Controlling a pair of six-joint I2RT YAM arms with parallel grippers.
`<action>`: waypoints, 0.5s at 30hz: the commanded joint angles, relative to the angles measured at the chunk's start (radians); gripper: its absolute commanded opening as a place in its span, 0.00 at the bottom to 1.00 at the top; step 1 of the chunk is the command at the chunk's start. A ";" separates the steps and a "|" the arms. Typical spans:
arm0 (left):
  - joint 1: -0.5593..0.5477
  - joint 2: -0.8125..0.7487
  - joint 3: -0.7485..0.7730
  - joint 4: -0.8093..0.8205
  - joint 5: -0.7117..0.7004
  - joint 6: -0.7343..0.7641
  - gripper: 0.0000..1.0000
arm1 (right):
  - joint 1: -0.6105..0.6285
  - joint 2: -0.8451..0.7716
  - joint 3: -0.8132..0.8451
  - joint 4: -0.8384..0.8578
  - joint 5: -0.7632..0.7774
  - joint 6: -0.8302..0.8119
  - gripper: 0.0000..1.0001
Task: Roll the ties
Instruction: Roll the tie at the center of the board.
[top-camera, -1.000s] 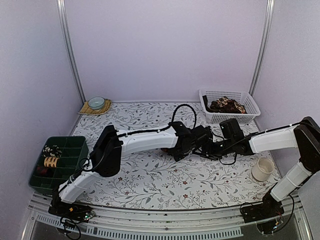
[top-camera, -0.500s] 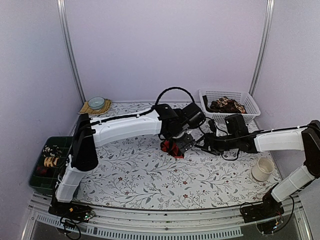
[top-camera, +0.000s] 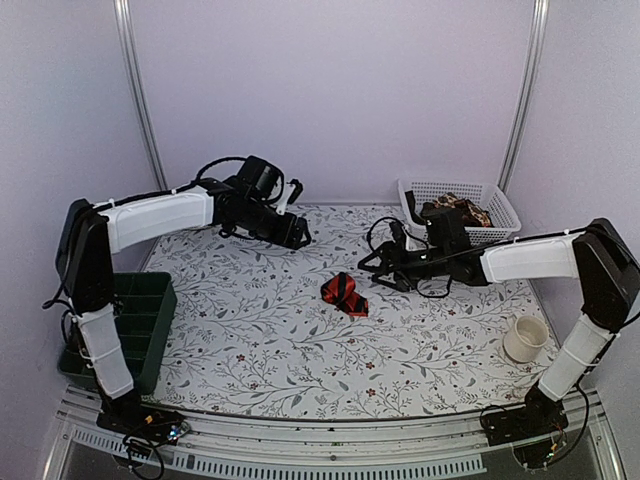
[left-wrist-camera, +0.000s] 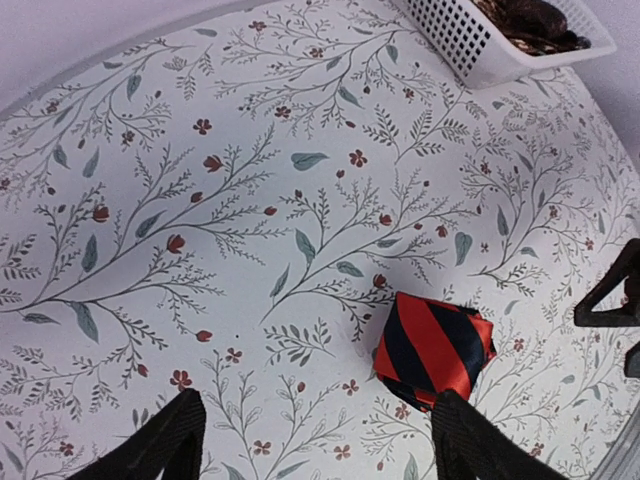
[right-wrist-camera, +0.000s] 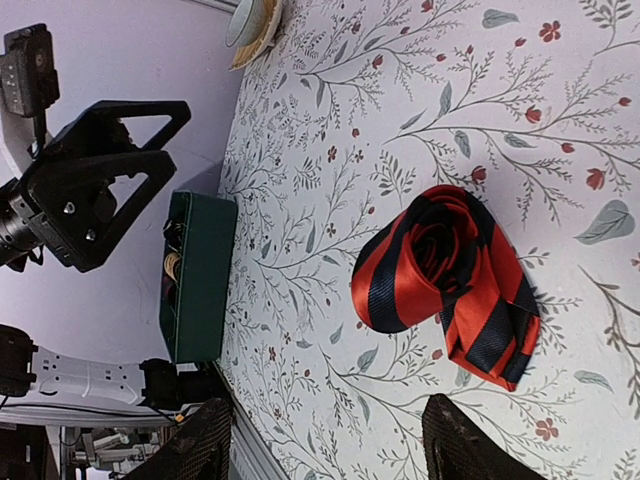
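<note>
My left arm (top-camera: 150, 215) rises from its base, bends at the elbow and reaches level toward the far side, wrist tipped downward. My left claw (top-camera: 297, 236) hangs there with its fingers (left-wrist-camera: 165, 445) spread wide and nothing between them. My right arm (top-camera: 525, 258) stretches long and low toward the middle. My right claw (top-camera: 370, 267) points leftward, its fingers (right-wrist-camera: 195, 445) likewise parted and empty.

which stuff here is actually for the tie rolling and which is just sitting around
For the job:
red-and-black striped tie, coiled mid-table
loose ties in the white basket
green tray, likely for finished rolls

Just lying about:
cream cup
small bowl on its mat
</note>
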 joint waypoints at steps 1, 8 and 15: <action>0.015 0.011 -0.109 0.123 0.182 -0.066 0.72 | 0.032 0.130 0.046 0.075 -0.031 0.096 0.66; 0.040 0.111 -0.128 0.176 0.216 -0.072 0.64 | 0.064 0.230 0.098 0.103 -0.026 0.174 0.65; 0.041 0.200 -0.082 0.195 0.236 -0.063 0.55 | 0.066 0.312 0.127 0.121 -0.011 0.260 0.65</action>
